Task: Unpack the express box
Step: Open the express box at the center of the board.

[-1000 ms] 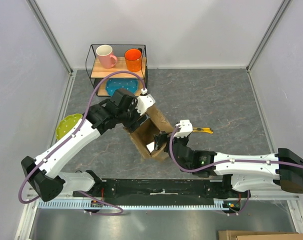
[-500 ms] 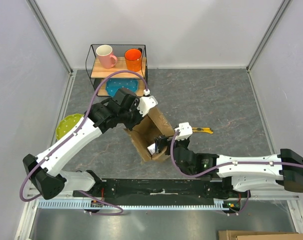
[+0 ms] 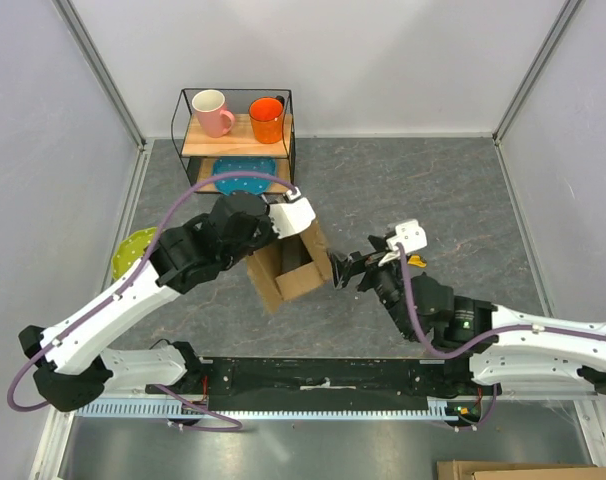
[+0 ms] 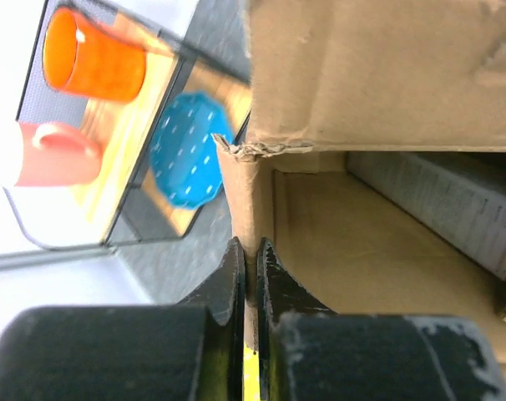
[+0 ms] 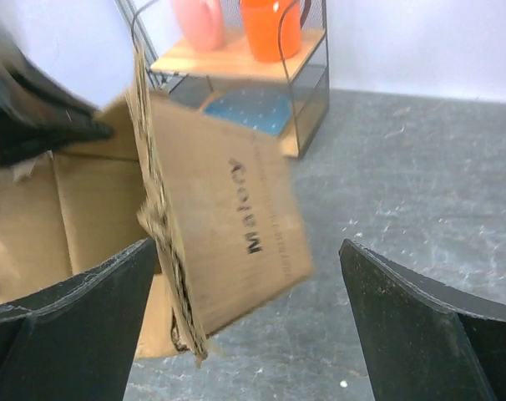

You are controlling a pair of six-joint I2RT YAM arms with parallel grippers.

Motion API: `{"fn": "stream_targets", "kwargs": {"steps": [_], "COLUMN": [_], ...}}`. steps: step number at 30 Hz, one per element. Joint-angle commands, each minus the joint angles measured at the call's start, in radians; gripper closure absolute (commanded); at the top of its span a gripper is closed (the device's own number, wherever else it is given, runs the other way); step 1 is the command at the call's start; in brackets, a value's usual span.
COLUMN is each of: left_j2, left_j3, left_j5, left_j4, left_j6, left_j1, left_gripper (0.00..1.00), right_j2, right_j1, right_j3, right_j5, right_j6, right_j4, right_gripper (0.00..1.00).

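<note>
At the far left, a green plate is seen at the edge of the worktop. Behind it a wire rack is stocked with a pink mug, an orange mug and, on the lower level, a blue plate.

Moving right, the left end effector is found closed down narrow on the express box, with the upright edge of one cardboard wall pinched between its fingers. The box is placed mid-worktop, between the two arms and just in front of the rack.

Its top is already opened: the flaps are spread and the interior is exposed. A pale printed item is seen lying inside, so the unpacking is judged begun but not finished, and the contents are yet to be lifted out.

The mouth appears to be turned upward and a little toward the right arm. The carton is longer than it is wide, so a clear long axis can be claimed. Its sides are set diagonally to the worktop's edges.

Further right, the right end effector is held wide apart with nothing gripped. It is aimed at the box's printed side, just beside it, and contact cannot be made out.
</note>
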Motion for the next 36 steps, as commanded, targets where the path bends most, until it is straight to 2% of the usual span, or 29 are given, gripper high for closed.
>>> {"fn": "stream_targets", "kwargs": {"steps": [1, 5, 9, 10, 12, 13, 14, 16, 17, 20, 22, 23, 24, 25, 26, 28, 29, 32, 36], "left_j2": [-0.013, -0.016, -0.015, -0.013, -0.013, -0.016, -0.016, -0.018, -0.021, -0.018, -0.019, -0.018, -0.019, -0.021, -0.03, -0.036, -0.039, -0.046, -0.058], "left_j3": [-0.12, -0.215, -0.232, -0.23, -0.229, -0.229, -0.226, -0.22, -0.21, -0.174, -0.146, -0.119, -0.108, -0.098, -0.088, -0.086, -0.088, -0.104, -0.153], "left_j5": [-0.244, -0.342, -0.374, -0.374, -0.379, -0.379, -0.376, -0.364, -0.345, -0.287, -0.237, -0.176, -0.143, -0.111, -0.041, 0.027, 0.085, 0.171, 0.173], "left_j4": [0.088, 0.142, 0.172, 0.172, 0.17, 0.167, 0.155, 0.135, 0.124, 0.064, 0.003, -0.015, -0.032, -0.066, -0.08, -0.124, -0.143, -0.18, -0.183], "left_j6": [0.195, 0.252, 0.276, 0.273, 0.269, 0.258, 0.247, 0.214, 0.201, 0.137, 0.073, 0.049, 0.03, 0.0, -0.01, -0.026, -0.027, -0.027, -0.004], "left_j1": [-0.003, -0.012, -0.012, -0.014, -0.012, -0.012, -0.012, -0.012, -0.011, -0.008, -0.002, 0.003, 0.008, 0.015, 0.017, 0.018, 0.018, 0.018, 0.021], "left_gripper": [0.98, 0.98, 0.98, 0.98, 0.98, 0.98, 0.98, 0.98, 0.98, 0.98, 0.98, 0.98, 0.98, 0.98, 0.98, 0.98, 0.98, 0.98, 0.98], "right_j2": [-0.052, -0.067, 0.049, 0.074, 0.124, 0.135, 0.15, 0.161, 0.18, 0.225, 0.246, 0.259, 0.264, 0.27, 0.29, 0.322, 0.35, 0.367, 0.344], "right_j1": [-0.001, -0.001, 0.033, 0.056, 0.116, 0.168, 0.192, 0.26, 0.283, 0.329, 0.331, 0.331, 0.331, 0.332, 0.331, 0.329, 0.325, 0.282, 0.24], "right_j3": [0.109, 0.156, 0.216, 0.212, 0.176, 0.163, 0.146, 0.083, 0.063, -0.005, -0.04, -0.051, -0.078, -0.094, -0.107, -0.114, -0.1, -0.019, 0.04], "right_j5": [0.001, -0.125, -0.329, -0.335, -0.316, -0.291, -0.274, -0.24, -0.173, -0.113, -0.095, -0.098, -0.119, -0.142, -0.183, -0.261, -0.294, -0.441, -0.576], "right_j6": [-0.122, -0.131, -0.125, -0.126, -0.151, -0.157, -0.171, -0.192, -0.199, -0.206, -0.255, -0.304, -0.348, -0.46, -0.517, -0.666, -0.697, -0.737, -0.768], "right_j4": [-0.131, -0.143, -0.197, -0.189, -0.131, -0.108, -0.066, -0.013, 0.004, 0.053, 0.132, 0.227, 0.284, 0.345, 0.439, 0.473, 0.419, 0.247, 0.135], "right_gripper": [0.02, 0.02, 0.02, 0.02, 0.09, 0.14, 0.29, 0.48, 0.66, 0.83, 0.83, 0.8, 0.72, 0.58, 0.4, 0.24, 0.14, 0.07, 0.03]}}
